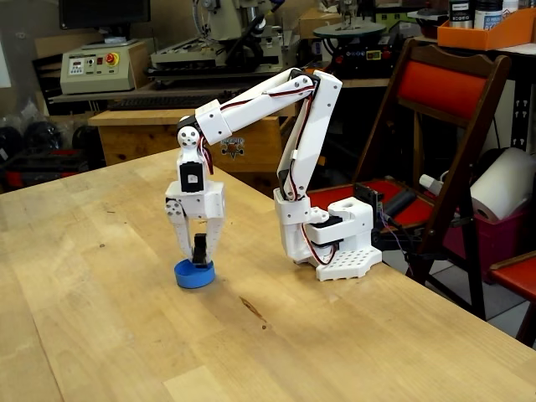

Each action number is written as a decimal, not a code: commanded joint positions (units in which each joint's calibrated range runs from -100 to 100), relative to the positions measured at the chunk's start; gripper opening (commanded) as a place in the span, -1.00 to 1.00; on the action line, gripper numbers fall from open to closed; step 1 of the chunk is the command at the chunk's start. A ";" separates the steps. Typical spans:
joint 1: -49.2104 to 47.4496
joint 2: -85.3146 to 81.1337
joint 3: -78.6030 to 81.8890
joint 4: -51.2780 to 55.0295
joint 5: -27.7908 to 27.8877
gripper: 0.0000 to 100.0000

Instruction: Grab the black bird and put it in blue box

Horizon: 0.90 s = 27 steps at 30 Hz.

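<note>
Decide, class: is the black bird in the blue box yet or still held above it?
Held above it: the black bird sits between the hand's fingers, just over the blue box.

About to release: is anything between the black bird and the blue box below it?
Nothing visible. The gripper holds the black bird directly over the blue box, with no other object between them.
</note>
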<state>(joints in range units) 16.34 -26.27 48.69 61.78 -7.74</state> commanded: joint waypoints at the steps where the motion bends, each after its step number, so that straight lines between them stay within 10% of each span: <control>1: -0.34 -0.65 -1.35 -2.88 -0.10 -0.96; 27: -0.34 -0.56 -1.35 -4.38 -0.10 -0.95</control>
<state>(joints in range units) 16.34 -26.27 48.69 57.38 -7.74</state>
